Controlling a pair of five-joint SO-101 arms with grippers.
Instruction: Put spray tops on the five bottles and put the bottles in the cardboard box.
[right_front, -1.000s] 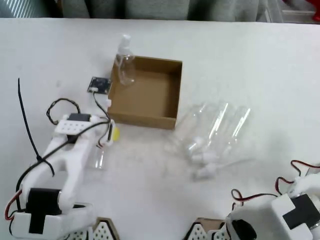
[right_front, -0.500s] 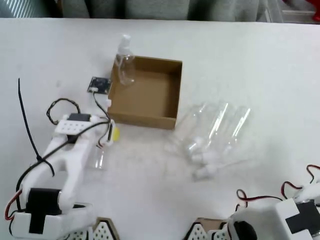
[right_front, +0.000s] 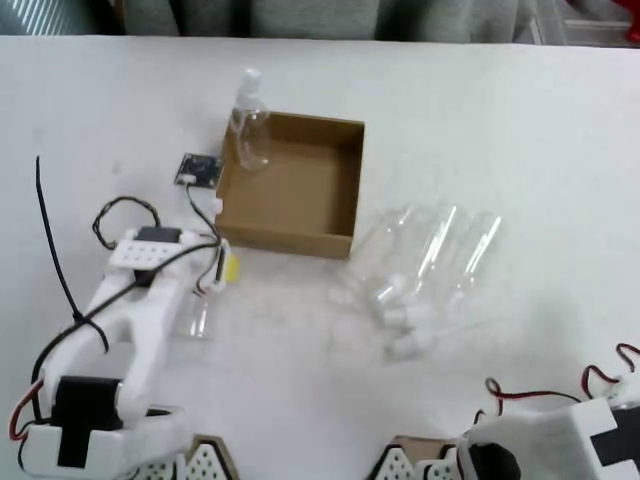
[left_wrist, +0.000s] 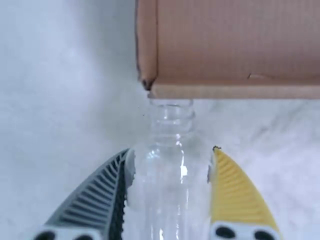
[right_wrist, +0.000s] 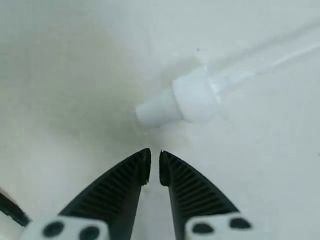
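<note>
**High and wrist views: layout.** The table lies bare and wide to the far right and the far left, up to its far edge. The cardboard box stands left of centre, open upward. A capped bottle stands upright at its far-left corner; whether inside or just outside the wall cannot be told.

The left gripper sits off the box's near-left corner. Its grey and yellow fingers are clamped on the sides of an open-necked bottle, which lies on the table with its neck pointing at that corner and almost touching it.

The right gripper is low over the table at the near right. Its black fingers are drawn almost together, a thin slit between the tips and nothing held. One spray top lies just beyond them, apart from the tips.

**Obstacles.** A heap of clear bottles and spray tops lies right of the box, leaving a narrow strip of table between them. A small circuit board lies just left of the box.
</note>
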